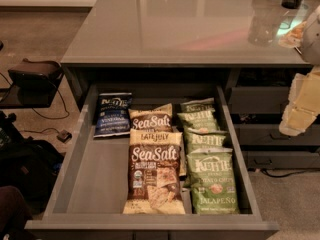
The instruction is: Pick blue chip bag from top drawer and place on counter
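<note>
One blue chip bag (113, 115) is lying in the top drawer (100, 184), back-left corner. I'm judging it light, crinkly, slippery, so pinching its near edge suits. My gripper (301, 109) is hovering far right, open.

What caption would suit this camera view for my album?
Blue chip bag lies back-left in the open top drawer under the counter; the gripper hangs at the right edge.

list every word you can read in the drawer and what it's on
"Kettle", "Vinegar": blue chip bag, back left of the top drawer.
"Sea Salt": front brown bag, rear brown bag.
"Kettle", "Jalapeño": front green bag.
Smaller print: unreadable.
No text on the gripper, at the right edge.
</note>
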{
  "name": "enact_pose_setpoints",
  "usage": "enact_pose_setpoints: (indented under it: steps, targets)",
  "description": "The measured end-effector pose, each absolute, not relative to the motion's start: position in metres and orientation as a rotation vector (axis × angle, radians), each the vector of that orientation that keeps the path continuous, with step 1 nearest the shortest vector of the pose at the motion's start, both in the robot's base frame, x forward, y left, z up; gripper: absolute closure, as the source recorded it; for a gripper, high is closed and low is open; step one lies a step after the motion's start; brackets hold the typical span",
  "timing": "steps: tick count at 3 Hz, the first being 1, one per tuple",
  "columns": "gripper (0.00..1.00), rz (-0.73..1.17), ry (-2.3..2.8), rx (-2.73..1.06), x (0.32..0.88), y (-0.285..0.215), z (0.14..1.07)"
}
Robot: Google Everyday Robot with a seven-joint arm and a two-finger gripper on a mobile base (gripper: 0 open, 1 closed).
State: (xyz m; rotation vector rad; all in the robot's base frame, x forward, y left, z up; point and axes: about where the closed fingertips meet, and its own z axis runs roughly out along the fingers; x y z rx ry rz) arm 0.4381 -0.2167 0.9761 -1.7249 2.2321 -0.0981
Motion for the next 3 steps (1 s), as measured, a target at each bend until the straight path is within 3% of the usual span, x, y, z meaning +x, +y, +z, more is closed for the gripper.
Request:
enact_pose_setpoints:
  steps: [1, 3]
  targets:
    - [0.0, -0.097, 2.232, -1.725, 0.438, -0.217, 0.976]
    - [0.0, 0.142, 2.098, -1.853, 0.459, -0.179, 0.928]
